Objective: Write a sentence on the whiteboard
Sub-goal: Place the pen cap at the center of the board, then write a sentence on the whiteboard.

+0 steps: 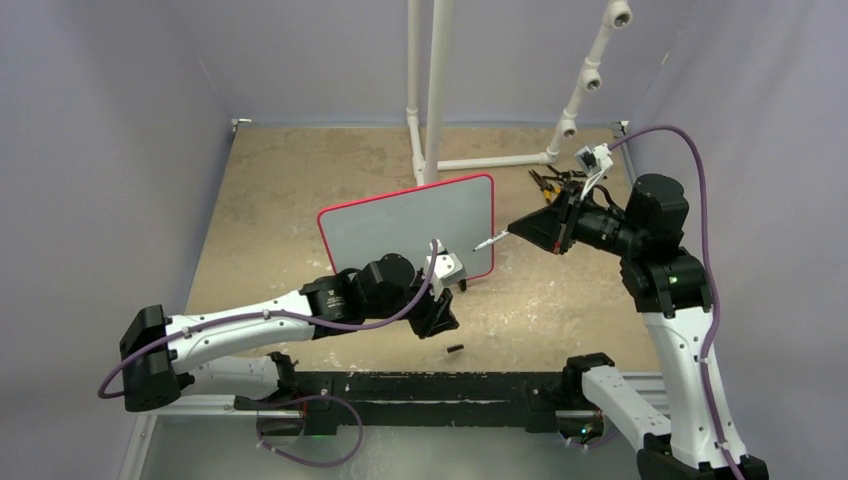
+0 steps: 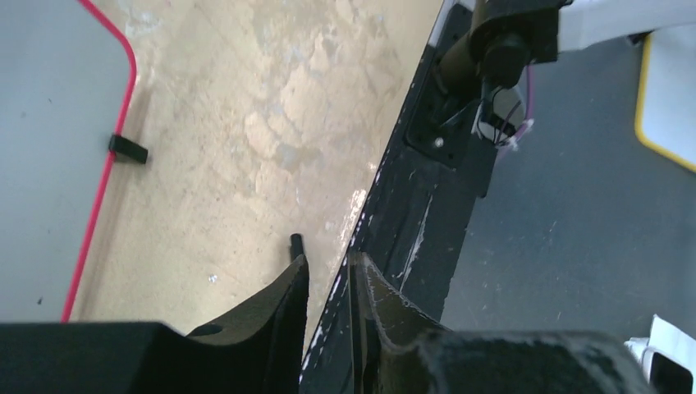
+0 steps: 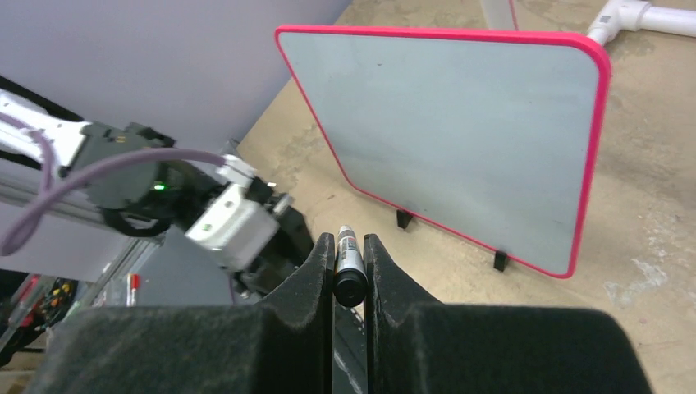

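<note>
The whiteboard [image 1: 410,230] stands tilted on two small black feet at mid-table, red-bordered, and its face is blank. No sentence shows on it in any view. It also shows in the right wrist view [image 3: 460,131] and the left wrist view [image 2: 49,123]. My right gripper [image 1: 530,230] [image 3: 349,240] is shut on a white marker [image 1: 490,240] [image 3: 348,254], whose tip points at the board's right edge from a short way off. My left gripper [image 1: 437,318] [image 2: 328,261] hovers low in front of the board's right foot, jaws a narrow gap apart and empty. A small black cap [image 1: 455,349] [image 2: 295,243] lies on the table just on the near side of it.
A white pipe frame [image 1: 435,90] stands behind the board. A pile of dark tools [image 1: 555,180] lies at the back right. The black mounting rail [image 1: 420,385] [image 2: 427,180] runs along the table's near edge, close to the left gripper.
</note>
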Robot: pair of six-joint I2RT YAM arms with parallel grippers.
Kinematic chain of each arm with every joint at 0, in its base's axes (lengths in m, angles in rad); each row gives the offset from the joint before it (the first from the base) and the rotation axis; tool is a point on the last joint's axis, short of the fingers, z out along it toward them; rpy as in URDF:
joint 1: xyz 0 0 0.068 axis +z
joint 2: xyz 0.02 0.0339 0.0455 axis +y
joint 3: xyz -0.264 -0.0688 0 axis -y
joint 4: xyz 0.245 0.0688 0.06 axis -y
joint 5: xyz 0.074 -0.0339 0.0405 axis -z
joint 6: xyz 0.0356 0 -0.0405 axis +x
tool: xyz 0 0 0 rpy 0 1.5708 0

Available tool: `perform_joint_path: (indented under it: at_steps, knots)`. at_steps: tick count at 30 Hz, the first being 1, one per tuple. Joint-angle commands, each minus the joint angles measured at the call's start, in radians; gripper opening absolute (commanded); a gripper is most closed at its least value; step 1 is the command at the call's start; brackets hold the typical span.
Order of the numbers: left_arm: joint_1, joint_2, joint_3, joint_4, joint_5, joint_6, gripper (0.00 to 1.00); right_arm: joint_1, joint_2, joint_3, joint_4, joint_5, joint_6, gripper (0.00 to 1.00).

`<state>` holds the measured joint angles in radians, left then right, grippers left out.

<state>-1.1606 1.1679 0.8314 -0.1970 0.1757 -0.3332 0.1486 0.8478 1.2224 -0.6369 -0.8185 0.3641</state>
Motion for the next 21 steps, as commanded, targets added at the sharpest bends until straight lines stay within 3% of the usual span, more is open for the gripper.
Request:
perform_joint_path:
  at_steps: [1,9,21]
  knots:
    - [-0.002,-0.031,0.042,-0.005,-0.025,-0.022,0.23,-0.001,-0.016,-0.01,0.008,0.105,-0.04,0.0]
    - [-0.002,0.047,-0.022,0.006,-0.116,-0.051,0.25,-0.001,-0.041,-0.061,0.037,0.225,-0.034,0.0]
    - [0.003,0.033,-0.035,0.025,-0.167,-0.111,0.47,-0.001,-0.057,-0.1,0.021,0.274,-0.067,0.0]
